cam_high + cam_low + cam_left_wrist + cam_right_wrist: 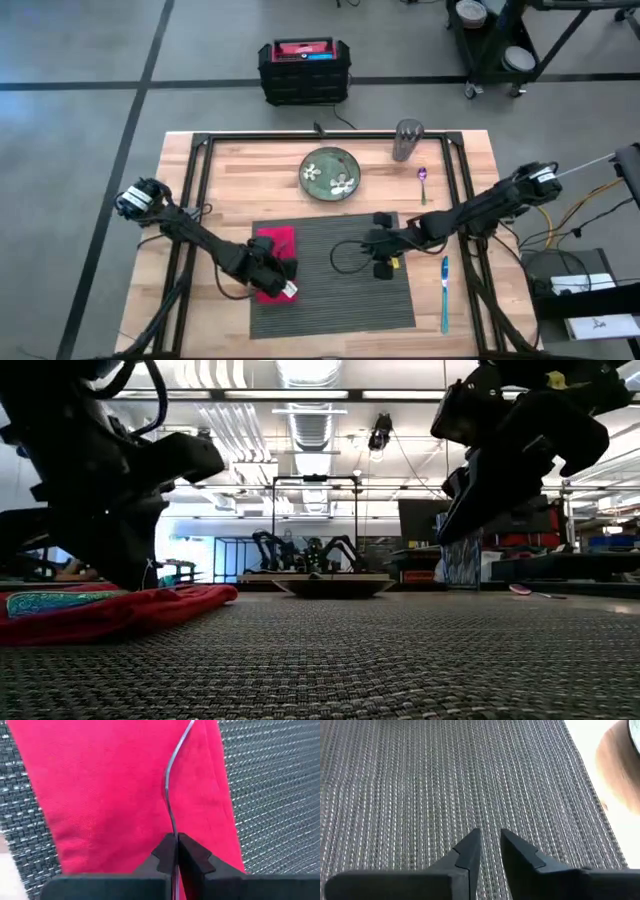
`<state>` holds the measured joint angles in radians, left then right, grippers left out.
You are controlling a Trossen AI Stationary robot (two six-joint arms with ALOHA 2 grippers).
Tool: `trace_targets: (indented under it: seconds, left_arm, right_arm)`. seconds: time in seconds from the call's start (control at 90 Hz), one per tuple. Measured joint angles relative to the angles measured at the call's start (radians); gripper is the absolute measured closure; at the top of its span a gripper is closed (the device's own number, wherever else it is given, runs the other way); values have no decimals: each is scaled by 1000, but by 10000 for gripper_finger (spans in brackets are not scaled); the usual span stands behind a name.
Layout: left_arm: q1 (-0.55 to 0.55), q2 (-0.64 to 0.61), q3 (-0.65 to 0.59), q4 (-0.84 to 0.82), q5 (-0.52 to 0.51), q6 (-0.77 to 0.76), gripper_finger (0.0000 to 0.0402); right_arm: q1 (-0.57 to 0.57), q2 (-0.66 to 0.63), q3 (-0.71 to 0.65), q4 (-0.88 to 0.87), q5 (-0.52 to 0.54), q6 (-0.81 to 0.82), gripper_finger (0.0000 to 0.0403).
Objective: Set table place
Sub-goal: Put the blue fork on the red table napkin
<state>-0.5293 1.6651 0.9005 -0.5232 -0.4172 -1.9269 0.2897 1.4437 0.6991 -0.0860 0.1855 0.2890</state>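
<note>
— Starting nearest us: what does the left gripper [176,840] hold?
— A thin silvery utensil handle [172,785], nipped between fingers pressed nearly together; its long axis runs straight ahead from the fingertips, over the red napkin [275,258] on the placemat's left part. Which utensil it is, I cannot tell

— And the right gripper [383,252]?
— Hovering over the grey placemat [340,300], right of centre, fingers a narrow gap apart, holding nothing.

— Farther off?
— Beyond the mat on the table [480,170] lies the green plate [330,173], the right arm nearer it. Right of the plate, a grey cup [407,140] and purple spoon [423,180]; a blue utensil [444,290] lies right of the mat
</note>
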Motion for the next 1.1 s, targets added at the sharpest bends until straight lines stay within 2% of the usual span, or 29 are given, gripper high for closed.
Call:
trace_targets:
  seconds: [0.267, 0.522, 0.922, 1.1]
  left_arm:
    - [-6, -34, 4, -5, -65, -40, 401]
    - [-24, -36, 4, -107, -64, -165, 401]
    - [-24, -31, -10, -91, -71, -188, 400]
    - [-24, -31, -40, -48, -71, -189, 380]
  right_arm:
    - [0, 0, 0, -2, 0, 5, 321]
    - [0, 0, 0, -2, 0, 15, 315]
    - [0, 0, -2, -2, 0, 27, 343]
    - [0, 0, -2, -2, 0, 27, 352]
